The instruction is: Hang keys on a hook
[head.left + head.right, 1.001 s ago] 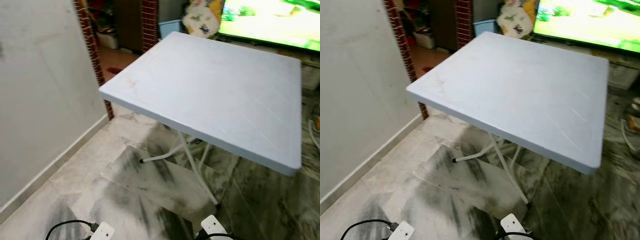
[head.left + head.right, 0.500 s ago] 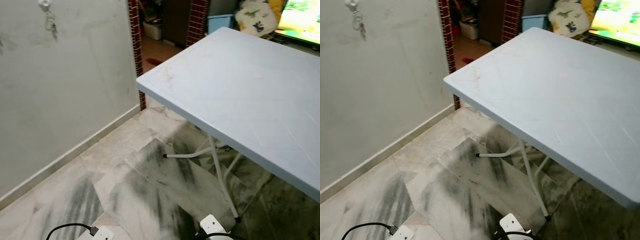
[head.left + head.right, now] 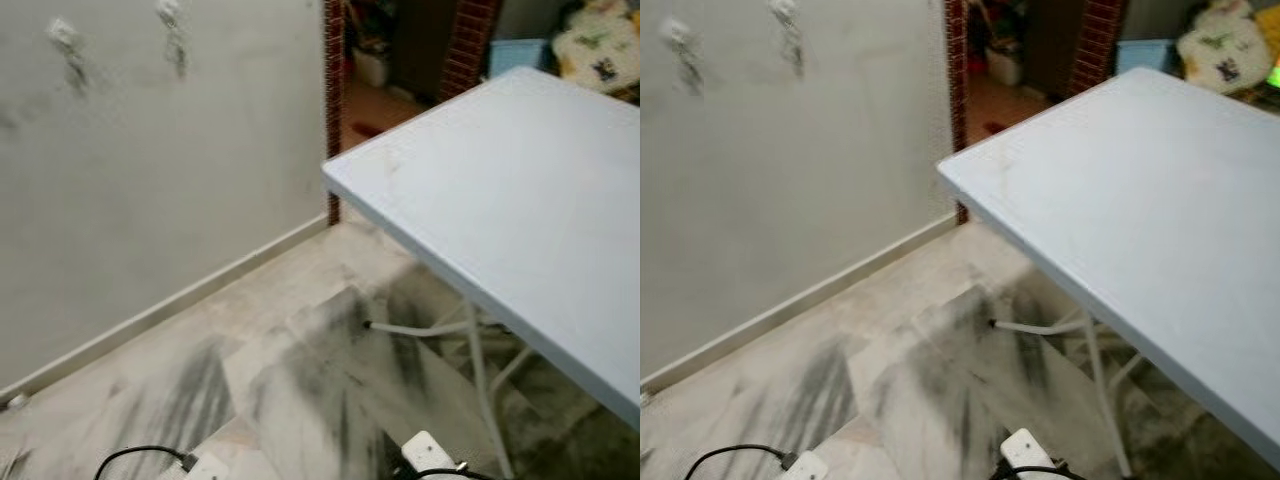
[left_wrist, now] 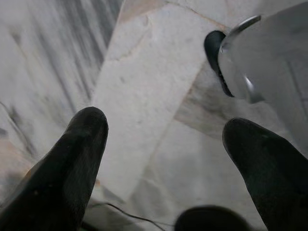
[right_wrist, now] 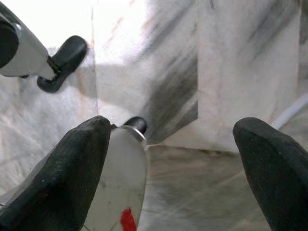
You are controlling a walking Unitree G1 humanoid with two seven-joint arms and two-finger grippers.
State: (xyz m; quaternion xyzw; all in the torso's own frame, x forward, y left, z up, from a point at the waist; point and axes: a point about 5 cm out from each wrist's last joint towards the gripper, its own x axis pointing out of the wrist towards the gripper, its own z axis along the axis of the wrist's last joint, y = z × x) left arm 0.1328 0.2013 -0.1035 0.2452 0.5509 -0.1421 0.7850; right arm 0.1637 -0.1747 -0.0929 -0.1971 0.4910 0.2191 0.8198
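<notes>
A grey wall point(image 3: 150, 180) is seen left of a white table point(image 3: 520, 200). Blurred keys point(image 3: 176, 50) hang high on the wall. Both the left gripper point(image 4: 163, 139) and the right gripper point(image 5: 173, 139) are spread wide and empty, over the marble floor point(image 3: 300, 370).

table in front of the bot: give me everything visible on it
The folding table has a pale blue-grey square top that looks like moulded plastic, with rounded edges and faint scuffs near its closest corner. Nothing lies on the part in view. Thin white tubular legs cross beneath it and stand on the marble floor. It sits level, to the robot's right, its corner pointing toward the brick-edged doorway.
</notes>
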